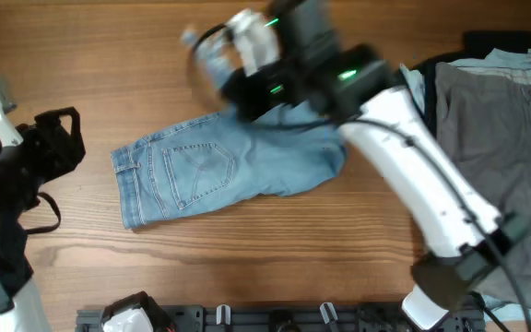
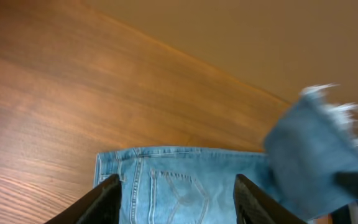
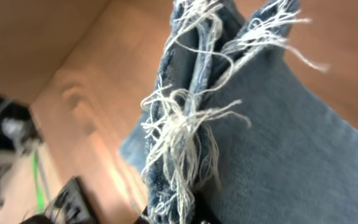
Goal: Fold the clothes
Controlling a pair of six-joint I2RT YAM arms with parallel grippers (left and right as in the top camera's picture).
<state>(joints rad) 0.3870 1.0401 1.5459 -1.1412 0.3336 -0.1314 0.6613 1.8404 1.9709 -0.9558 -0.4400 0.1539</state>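
light-blue jeans [image 1: 210,171] lie on the wooden table [image 1: 81,55], frayed hems [image 3: 185,124] pinched aloft in the right gripper [image 1: 229,55]. the left gripper [image 2: 176,183] gapes empty near the waistband [image 1: 123,189].

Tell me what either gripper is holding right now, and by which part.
The right gripper holds the jeans by their frayed leg hems; the left gripper is open and empty.

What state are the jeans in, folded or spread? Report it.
Half folded: the jeans lie with the waist flat, while the right pincer holds their frayed hems lifted, legs doubled back.
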